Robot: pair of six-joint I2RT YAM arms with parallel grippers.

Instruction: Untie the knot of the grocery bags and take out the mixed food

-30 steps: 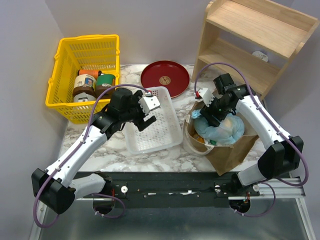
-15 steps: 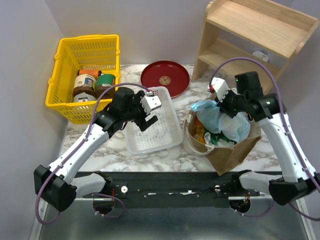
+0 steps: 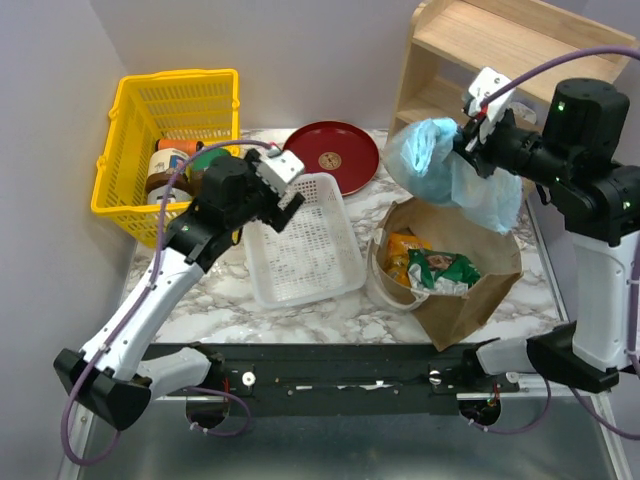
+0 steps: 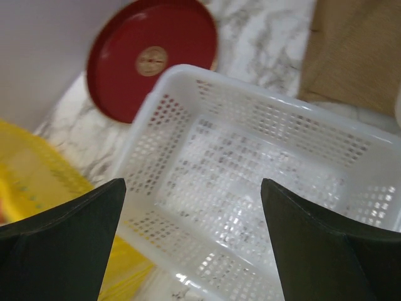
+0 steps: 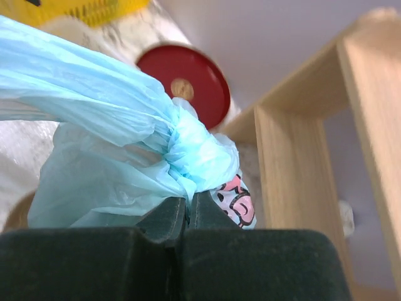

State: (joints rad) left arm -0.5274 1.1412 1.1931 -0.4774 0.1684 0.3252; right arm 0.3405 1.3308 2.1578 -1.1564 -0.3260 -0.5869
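My right gripper (image 3: 468, 138) is shut on the light-blue plastic grocery bag (image 3: 452, 178), pinching it just below its knot (image 5: 188, 147). The bag hangs in the air above the brown paper bag (image 3: 480, 300), in front of the shelf. In the right wrist view the jaws (image 5: 188, 204) are pressed together on the thin blue plastic. The paper bag stands open and shows a green crisp bag (image 3: 442, 268) and a yellow-orange packet (image 3: 404, 250). My left gripper (image 3: 288, 195) hovers open and empty over the white perforated basket (image 3: 352, 250), its fingers (image 4: 75, 232) wide apart above the basket's rim (image 4: 207, 75).
A yellow basket (image 3: 140, 120) holding jars (image 3: 175, 165) stands at the back left. A red plate (image 3: 330, 155) lies behind the white basket. The wooden shelf (image 3: 500, 60) rises at the back right, close behind the raised blue bag.
My right gripper shut on the blue bag inside the paper bag, then lifted it up and back toward the shelf. The left arm drew slightly left, still open.
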